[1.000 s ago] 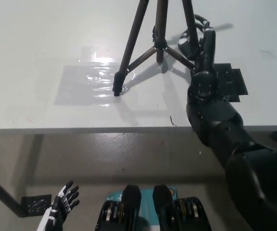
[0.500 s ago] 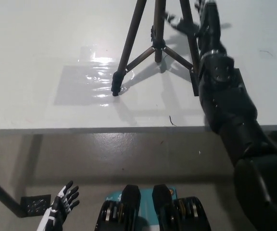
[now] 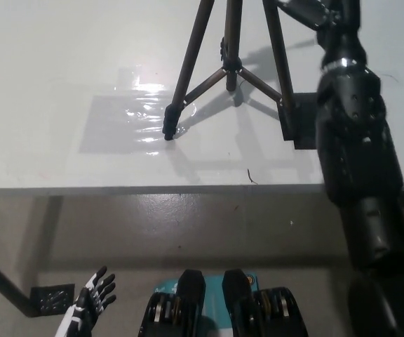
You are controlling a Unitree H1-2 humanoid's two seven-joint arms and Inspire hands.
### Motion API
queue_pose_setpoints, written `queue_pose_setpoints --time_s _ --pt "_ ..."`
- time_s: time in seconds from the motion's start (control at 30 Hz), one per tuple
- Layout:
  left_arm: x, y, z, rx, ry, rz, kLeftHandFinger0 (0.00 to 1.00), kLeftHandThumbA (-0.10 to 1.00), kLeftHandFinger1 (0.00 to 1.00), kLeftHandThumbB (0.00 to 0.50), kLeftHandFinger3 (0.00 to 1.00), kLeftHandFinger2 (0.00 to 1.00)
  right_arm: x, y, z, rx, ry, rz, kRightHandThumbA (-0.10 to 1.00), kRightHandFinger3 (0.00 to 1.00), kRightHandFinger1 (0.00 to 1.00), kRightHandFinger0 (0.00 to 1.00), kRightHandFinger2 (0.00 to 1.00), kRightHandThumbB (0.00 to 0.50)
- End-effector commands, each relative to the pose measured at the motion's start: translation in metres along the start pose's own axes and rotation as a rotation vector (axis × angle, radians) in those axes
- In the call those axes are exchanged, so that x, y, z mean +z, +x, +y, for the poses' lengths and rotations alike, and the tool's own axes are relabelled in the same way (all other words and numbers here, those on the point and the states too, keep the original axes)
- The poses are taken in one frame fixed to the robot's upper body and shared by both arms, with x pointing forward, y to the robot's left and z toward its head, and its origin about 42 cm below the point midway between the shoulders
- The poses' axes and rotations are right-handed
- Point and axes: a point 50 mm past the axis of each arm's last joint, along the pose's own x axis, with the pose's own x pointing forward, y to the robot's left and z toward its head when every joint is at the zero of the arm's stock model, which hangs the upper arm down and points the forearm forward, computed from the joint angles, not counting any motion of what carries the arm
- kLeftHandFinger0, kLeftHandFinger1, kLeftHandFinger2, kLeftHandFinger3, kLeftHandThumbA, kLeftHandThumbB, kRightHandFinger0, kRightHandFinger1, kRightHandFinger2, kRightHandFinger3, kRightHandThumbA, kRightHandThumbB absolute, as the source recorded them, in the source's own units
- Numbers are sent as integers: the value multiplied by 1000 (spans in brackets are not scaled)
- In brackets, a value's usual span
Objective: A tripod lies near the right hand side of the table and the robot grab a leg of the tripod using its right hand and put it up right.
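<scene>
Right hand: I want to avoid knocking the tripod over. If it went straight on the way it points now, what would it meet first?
Probably the tripod: the right hand points toward picture left, at its upper legs. Depth is unclear, so it might pass beside them.

1. Tripod (image 3: pixel 231 63) — dark brown-black legs and centre braces, black feet.
2. Table (image 3: pixel 62 105) — plain white top with a glossy, clear taped patch (image 3: pixel 142 116) (it glints silver-white).
3. Right hand (image 3: pixel 314 10) — black, on a black arm.
4. Left hand (image 3: pixel 90 302) — white with black fingers.
5. Floor (image 3: pixel 188 225) — dull grey-beige.
</scene>
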Motion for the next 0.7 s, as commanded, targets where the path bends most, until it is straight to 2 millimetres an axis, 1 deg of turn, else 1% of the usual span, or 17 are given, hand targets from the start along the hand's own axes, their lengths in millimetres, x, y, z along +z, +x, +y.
queue_pose_setpoints --time_s 0.0,0.03,0.07,0.13,0.2,0.23,0.27,0.3,0.37,0.4,0.43,0.5,0.53,0.57,0.6,0.63,0.67 --pt "9 -3 10 -4 38 -46 1000 1000 1000 100 1000 1000 234 -103 2 251 -56 -844 1000 1000 1000 1000 1000 500" --pt "9 -3 10 -4 40 -45 1000 1000 1000 85 1000 1000 227 -129 -6 257 -91 -913 1000 1000 1000 1000 1000 467" --pt "7 -5 9 -6 37 -38 1000 1000 1000 79 1000 1000 224 -145 -9 274 -62 -918 1000 1000 1000 1000 1000 493" --pt "5 -5 7 -10 32 -34 1000 1000 1000 77 1000 1000 219 -172 -20 340 -84 -920 959 1000 1000 1000 1000 500" --pt "2 -9 4 -12 19 -20 1000 1000 1000 83 1000 1000 213 -214 -21 317 -44 -890 774 1000 1000 1000 1000 451" --pt "1 -7 1 -17 6 -24 1000 1000 1000 91 1000 1000 212 -235 -20 344 53 -815 643 1000 1000 1000 1000 436" --pt "1 -4 0 -17 8 -31 1000 1000 1000 104 1000 1000 210 -252 -20 354 68 -773 650 1000 1000 1000 1000 400" --pt "2 -2 2 -11 10 -34 1000 1000 1000 104 1000 1000 205 -270 -22 366 81 -730 670 1000 1000 1000 1000 403" --pt "3 -4 3 -9 6 -37 1000 1000 1000 111 1000 1000 195 -291 -23 326 39 -677 698 1000 1000 1000 1000 466" --pt "3 -5 3 -8 5 -37 1000 1000 1000 110 1000 1000 193 -294 -22 313 29 -664 701 1000 1000 1000 1000 468" --pt "2 -7 5 -11 11 -44 1000 1000 1000 109 1000 1000 181 -302 -25 252 -54 -656 814 1000 1000 1000 1000 445" --pt "3 -9 5 -8 14 -47 1000 1000 1000 114 1000 1000 156 -314 -31 208 -111 -577 1000 1000 1000 1000 1000 414" --pt "4 -8 5 -8 14 -46 1000 1000 1000 115 1000 1000 146 -319 -34 211 -128 -528 1000 1000 1000 1000 1000 374" --pt "4 -8 5 -8 10 -50 1000 1000 1000 114 1000 1000 126 -327 -42 215 -156 -425 1000 1000 1000 1000 1000 345" --pt "4 -8 5 -8 9 -52 1000 1000 1000 115 1000 1000 118 -330 -44 209 -165 -385 1000 1000 1000 1000 1000 349" --pt "5 -7 5 -9 10 -59 1000 1000 1000 107 1000 1000 93 -336 -51 190 -167 -276 1000 1000 1000 1000 1000 326" --pt "5 -7 5 -9 11 -61 1000 1000 1000 105 1000 1000 87 -337 -53 186 -163 -249 1000 1000 1000 1000 1000 314"
